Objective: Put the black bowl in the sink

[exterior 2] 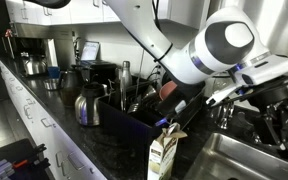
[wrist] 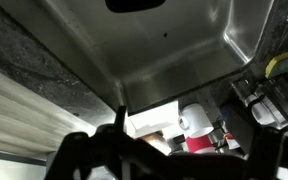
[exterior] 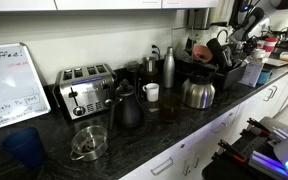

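Sink (wrist: 164, 70) fills the wrist view. A dark round shape at the top edge, seemingly the black bowl (wrist: 134, 5), lies on the basin floor, well apart from the gripper (wrist: 174, 155). Its jaws are spread.

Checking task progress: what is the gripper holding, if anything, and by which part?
Nothing: the gripper is open and shows only as a dark shape above the sink.
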Controlling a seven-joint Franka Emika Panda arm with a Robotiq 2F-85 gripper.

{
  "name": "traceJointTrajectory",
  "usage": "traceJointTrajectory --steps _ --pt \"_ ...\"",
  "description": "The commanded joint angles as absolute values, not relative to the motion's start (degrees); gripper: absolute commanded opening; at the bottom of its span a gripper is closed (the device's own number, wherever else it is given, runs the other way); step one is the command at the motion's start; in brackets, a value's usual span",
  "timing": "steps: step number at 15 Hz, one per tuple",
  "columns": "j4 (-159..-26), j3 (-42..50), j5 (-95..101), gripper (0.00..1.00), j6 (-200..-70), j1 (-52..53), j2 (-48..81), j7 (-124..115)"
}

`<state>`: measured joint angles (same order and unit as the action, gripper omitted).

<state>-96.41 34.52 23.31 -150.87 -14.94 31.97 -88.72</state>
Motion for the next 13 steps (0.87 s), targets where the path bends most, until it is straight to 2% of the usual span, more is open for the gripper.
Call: traceJointTrajectory --steps 1,5,6,9,13 --pt "-104.67 35.1 22.45 1.0 -151.61 -14.17 21.79 -83.99" --pt "-111.24 35.04 22.07 1.0 -149.58 -14.9 9.41 -79.09" --pt "-106.52 35.36 23.03 1.0 -150.11 -15.39 14.75 -81.67" --pt "-110.76 34.36 23.27 1.0 -149.68 -16.02 9.27 -80.23" --pt "-111.07 34.11 23.18 1.0 -149.68 -15.92 9.67 -80.14"
